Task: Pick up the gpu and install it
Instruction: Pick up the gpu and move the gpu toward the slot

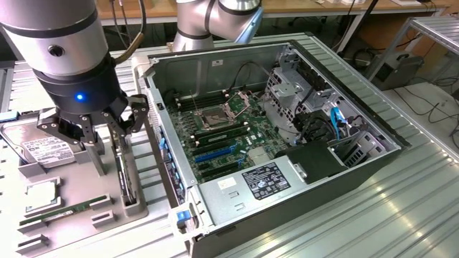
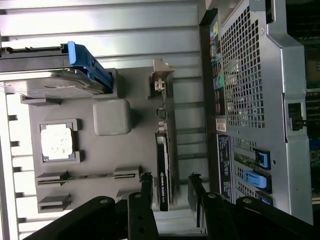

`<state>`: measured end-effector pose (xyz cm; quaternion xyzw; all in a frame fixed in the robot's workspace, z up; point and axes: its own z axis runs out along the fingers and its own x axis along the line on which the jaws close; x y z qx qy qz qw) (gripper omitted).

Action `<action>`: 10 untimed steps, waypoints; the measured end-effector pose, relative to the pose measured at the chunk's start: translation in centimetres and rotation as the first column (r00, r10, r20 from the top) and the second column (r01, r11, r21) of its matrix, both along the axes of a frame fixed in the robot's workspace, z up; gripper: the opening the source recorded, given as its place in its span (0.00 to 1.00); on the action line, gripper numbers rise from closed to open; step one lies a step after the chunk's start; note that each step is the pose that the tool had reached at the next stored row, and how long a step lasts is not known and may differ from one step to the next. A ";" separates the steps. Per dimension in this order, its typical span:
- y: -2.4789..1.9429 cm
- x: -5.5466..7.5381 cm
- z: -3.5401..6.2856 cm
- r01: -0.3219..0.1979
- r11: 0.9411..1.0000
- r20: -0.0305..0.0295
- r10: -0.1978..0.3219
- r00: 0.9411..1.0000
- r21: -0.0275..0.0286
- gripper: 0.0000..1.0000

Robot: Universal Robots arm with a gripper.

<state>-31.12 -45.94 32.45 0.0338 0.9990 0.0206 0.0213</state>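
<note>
Two fingers [image 2: 146,184] of the gripper [image 2: 169,181] are standing apart, so it is open and holding nothing. They are hanging one on each side of the gpu [image 2: 162,167], near it; whether they touch it I cannot tell. The gpu is standing on its long edge in a slot of the gray holder [image 2: 137,150], along the holder's edge beside the open computer case [image 1: 301,145]. A hard drive [image 1: 44,150] is lying at the holder's opposite edge.

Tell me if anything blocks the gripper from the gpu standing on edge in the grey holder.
Nothing visible does. The open black gripper hangs over the thin, dark gpu card, a finger to either side of its upper edge, gaps showing on both sides.
</note>
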 end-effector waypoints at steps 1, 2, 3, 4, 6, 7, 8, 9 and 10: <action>-0.02 0.0 -0.17 0.000 1.000 0.000 0.000 1.000 0.000 0.42; -0.05 0.0 -0.40 -0.001 1.000 0.000 0.001 1.000 0.000 0.42; -0.08 0.0 -0.58 -0.001 1.000 0.000 0.001 1.000 0.000 0.42; -0.11 0.0 -0.76 -0.001 1.000 0.000 0.001 1.000 0.000 0.42; -0.16 0.0 -1.16 -0.001 1.000 0.000 0.001 1.000 0.000 0.42; -0.19 0.0 -1.34 -0.001 1.000 0.000 0.001 1.000 0.000 0.42; -0.21 0.0 -1.52 -0.001 1.000 0.000 0.001 1.000 0.000 0.42; -0.23 0.0 -1.72 -0.001 1.000 0.000 0.001 1.000 0.000 0.42; -0.24 0.0 -2.04 -0.001 1.000 0.000 0.001 1.000 0.000 0.42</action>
